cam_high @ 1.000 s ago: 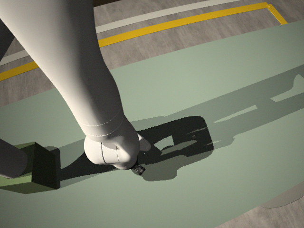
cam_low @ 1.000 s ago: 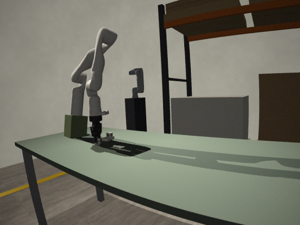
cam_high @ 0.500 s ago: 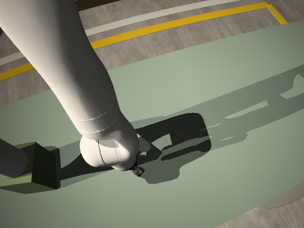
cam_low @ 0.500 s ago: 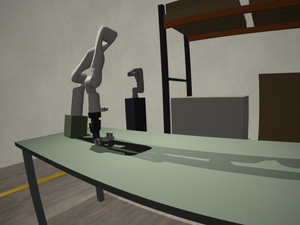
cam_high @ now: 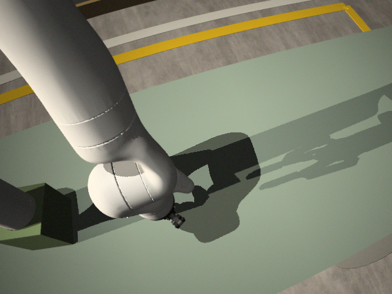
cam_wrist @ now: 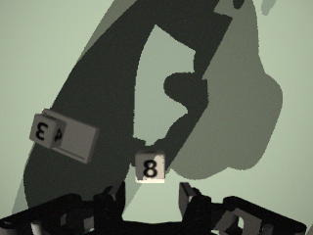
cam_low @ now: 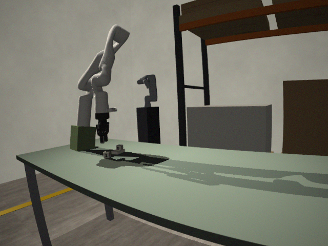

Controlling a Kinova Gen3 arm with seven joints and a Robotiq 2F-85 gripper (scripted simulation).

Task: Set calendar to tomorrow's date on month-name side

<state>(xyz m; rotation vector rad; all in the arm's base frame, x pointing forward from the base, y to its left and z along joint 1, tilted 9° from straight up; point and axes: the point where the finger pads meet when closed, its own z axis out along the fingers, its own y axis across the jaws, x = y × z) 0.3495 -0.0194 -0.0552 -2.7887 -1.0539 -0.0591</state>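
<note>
Sage-green, the bench (cam_high: 304, 205) (cam_low: 169, 185) (cam_wrist: 24, 29) carries the tray (cam_low: 118, 151) (cam_wrist: 80, 139), one cube (cam_low: 119, 147) (cam_wrist: 43, 131) on it. Another cube (cam_low: 106, 155) (cam_wrist: 150, 167) sits outside, perhaps parked for turning; the fingers (cam_high: 178, 220) (cam_low: 103, 142) hang above, apart and holding nothing.

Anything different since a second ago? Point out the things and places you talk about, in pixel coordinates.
The gripper (cam_high: 179, 221) (cam_low: 103, 142) (cam_wrist: 152, 193) has risen well above the loose cube (cam_low: 106, 155) (cam_wrist: 150, 167), with nothing between its part-open fingers; it was down at the cube before. The tray (cam_low: 118, 151) (cam_wrist: 80, 139), with the other cube (cam_low: 119, 147) (cam_wrist: 43, 130) on it, looks unmoved.
</note>
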